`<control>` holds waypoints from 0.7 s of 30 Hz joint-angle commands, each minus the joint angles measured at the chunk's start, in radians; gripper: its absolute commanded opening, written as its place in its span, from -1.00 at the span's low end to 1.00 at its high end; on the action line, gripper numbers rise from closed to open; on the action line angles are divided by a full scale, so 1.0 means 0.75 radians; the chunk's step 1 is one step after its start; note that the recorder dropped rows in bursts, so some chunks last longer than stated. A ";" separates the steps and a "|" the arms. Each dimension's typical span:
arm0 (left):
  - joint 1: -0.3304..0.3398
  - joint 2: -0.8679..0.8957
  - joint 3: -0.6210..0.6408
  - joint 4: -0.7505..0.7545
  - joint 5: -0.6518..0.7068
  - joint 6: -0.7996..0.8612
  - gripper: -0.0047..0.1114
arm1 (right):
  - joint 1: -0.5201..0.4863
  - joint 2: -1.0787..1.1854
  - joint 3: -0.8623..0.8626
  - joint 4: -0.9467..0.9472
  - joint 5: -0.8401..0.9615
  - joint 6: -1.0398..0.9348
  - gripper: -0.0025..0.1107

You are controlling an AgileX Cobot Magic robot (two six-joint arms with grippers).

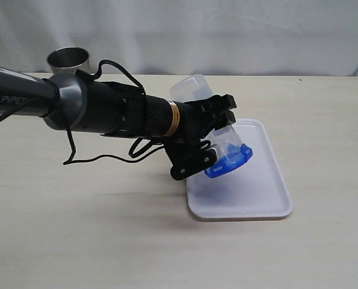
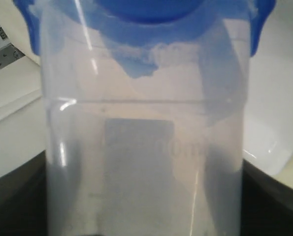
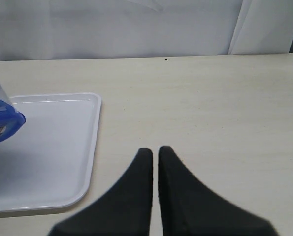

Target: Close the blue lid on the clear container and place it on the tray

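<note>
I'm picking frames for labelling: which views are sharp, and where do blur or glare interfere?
Exterior view: evenly lit and sharp, faint shadow on the tray. Left wrist view: the clear container fills the frame, hazy, with bright glare streaks. Right wrist view: table crisp, the right gripper close and soft-edged.

My left arm (image 1: 28, 96) lay almost level across the exterior view, reaching in from its left edge, with loose black cable (image 1: 106, 158) looped about the wrist. The left gripper (image 1: 212, 133) at its end pointed slightly downward. Its jaws stood wide, one above and one below, clamped on the clear container (image 1: 194, 89), which they held tilted. My right arm did not show in that view. Through its wrist camera I saw the right gripper (image 3: 155, 150) with its two dark fingers (image 3: 136, 182) drawn together, only a thin slit between them, holding nothing.
</note>
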 commanded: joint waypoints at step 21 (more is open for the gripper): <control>-0.027 0.000 -0.014 -0.736 -0.477 -1.642 -0.92 | -0.006 -0.005 0.003 0.002 0.001 0.005 -0.88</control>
